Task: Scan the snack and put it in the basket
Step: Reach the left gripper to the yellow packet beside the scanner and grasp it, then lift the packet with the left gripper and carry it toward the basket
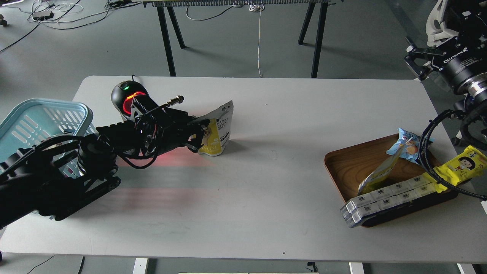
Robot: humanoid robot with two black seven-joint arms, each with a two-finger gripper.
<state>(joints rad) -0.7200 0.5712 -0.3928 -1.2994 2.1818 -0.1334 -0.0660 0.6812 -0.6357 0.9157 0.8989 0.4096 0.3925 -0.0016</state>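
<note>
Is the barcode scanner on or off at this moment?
On. The scanner shows a green light on top and a glowing red ring, and red light falls across the table near the snack.

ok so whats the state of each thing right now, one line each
snack: held upright in left gripper
scanner: on, red ring and green light
basket: at table's left edge, contents hidden
tray: holding several packets
right gripper: raised, empty, jaws apart
</note>
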